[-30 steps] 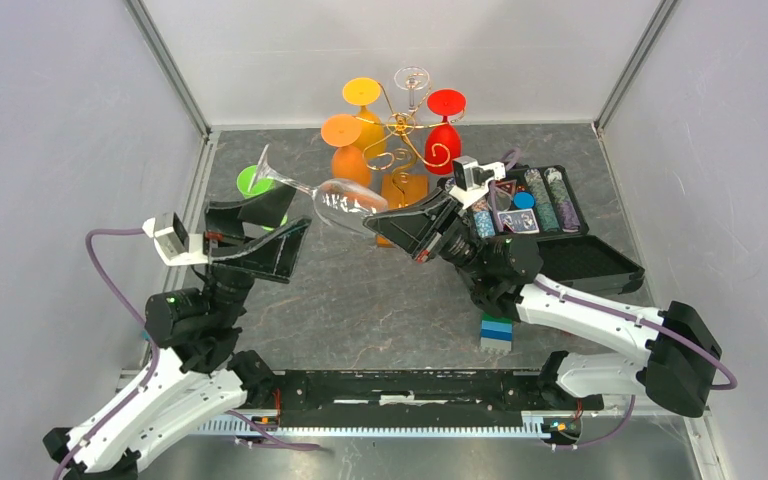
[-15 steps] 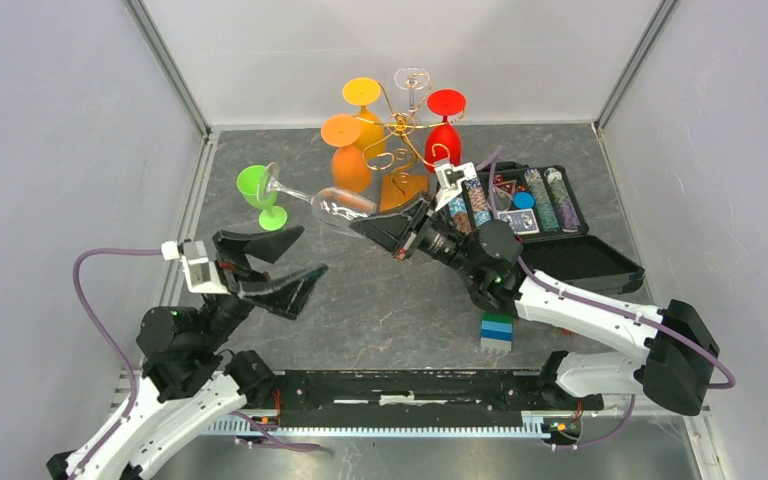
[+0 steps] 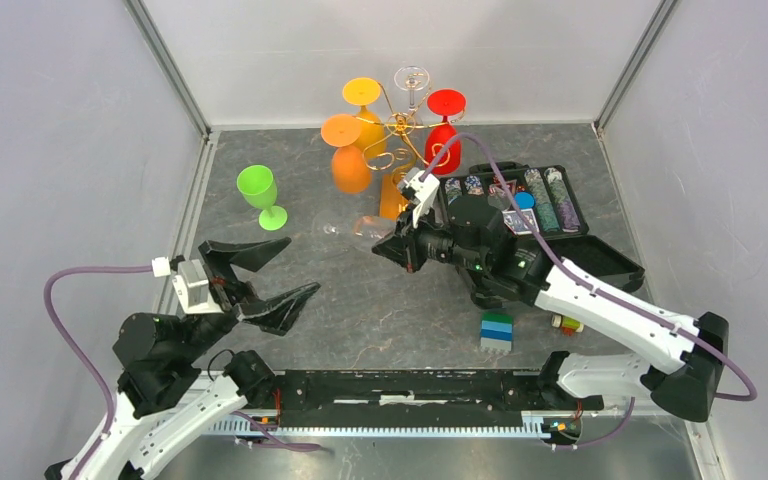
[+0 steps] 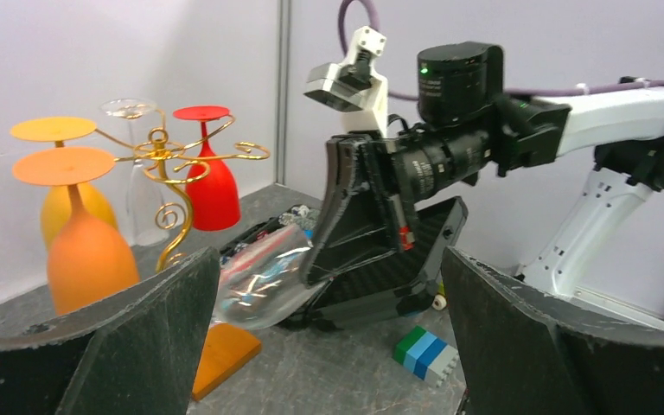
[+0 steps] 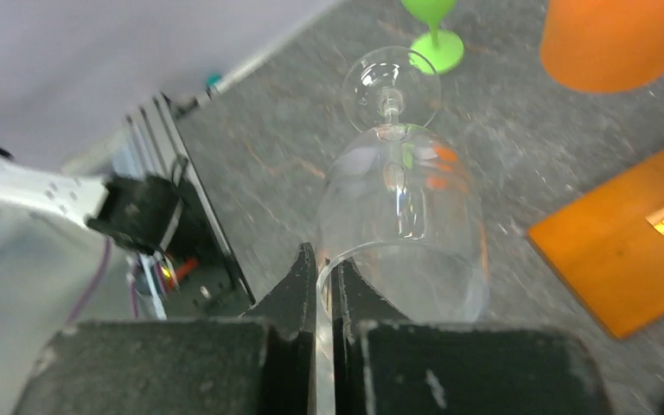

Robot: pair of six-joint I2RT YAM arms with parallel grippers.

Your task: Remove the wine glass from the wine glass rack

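Table (image 3: 360, 310) was mottled grey stone, with the curled gold-wire wine glass rack (image 3: 401, 125) at its back. My left arm (image 3: 155, 345) had let go and pulled back, its jaws wide and empty. My right jaws alone pinched the rim of the clear, smooth wine glass (image 5: 402, 216), tilted low and off the rack, so I judged the job nearly done.

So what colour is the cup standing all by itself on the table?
The lone cup is bright green. It shows clearest in the top external view.

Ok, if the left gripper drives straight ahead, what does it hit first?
Probably the right gripper, shut on the clear wine glass; depth is hard to judge.
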